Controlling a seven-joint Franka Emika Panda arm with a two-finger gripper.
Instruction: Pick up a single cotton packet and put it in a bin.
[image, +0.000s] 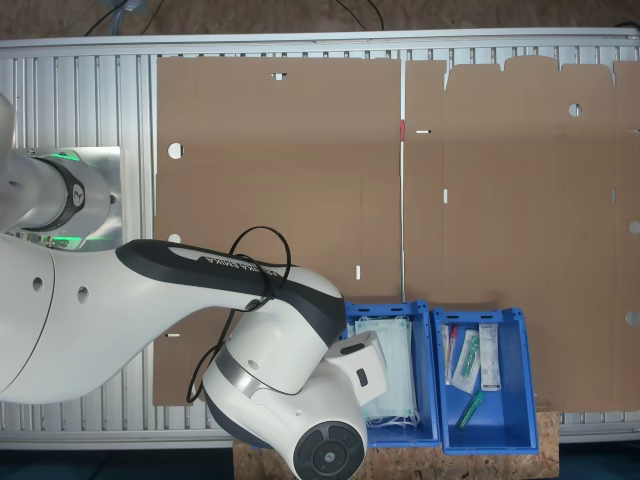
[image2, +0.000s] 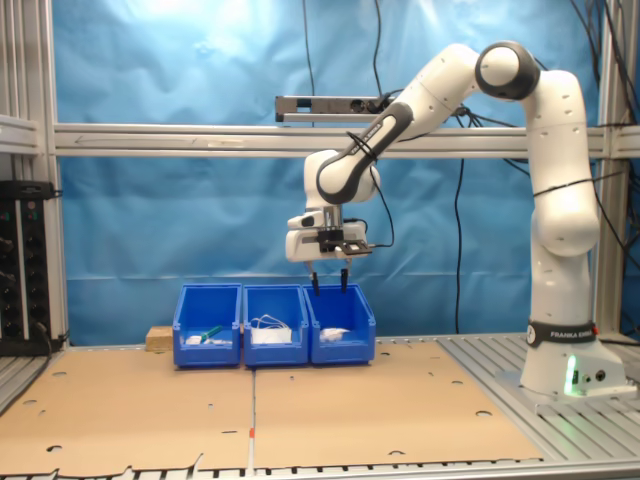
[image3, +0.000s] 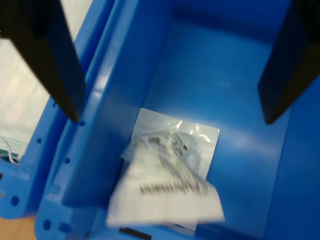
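The gripper (image2: 329, 289) hangs just above the rim of one end bin (image2: 341, 334) in the row of three blue bins, the one at the second exterior view's right. Its black fingers (image3: 52, 60) stand apart w/ nothing between them, so it's released and empty.

In the wrist view a cotton packet (image3: 170, 172) lies on the floor of that bin (clear plastic, white inside), and a second, blurred white packet is falling into the bin over it; can't tell for sure whether they're touching yet. In the second exterior view the same bin shows a white patch, too small to resolve.

The middle bin (image2: 276, 332) holds pale green face masks (image: 390, 375), and the far bin (image: 482, 380) holds long narrow packets plus a small green item. All three sit at the edge of the cardboard-covered bench (image2: 300, 410).

Judgement: this looks like a place, w/ the packet just released into the bin.

Risks if a pick from this bin comes next:
- Two packets that may overlap: closing on both would break the "single" req.
- Slick, flat plastic on a flat floor: fingers may skate over it or pinch only a corner, and it drops on lift.
- One finger sits close to the bin wall in the wrist view; a straight descent could clip the rim and shove the bin.
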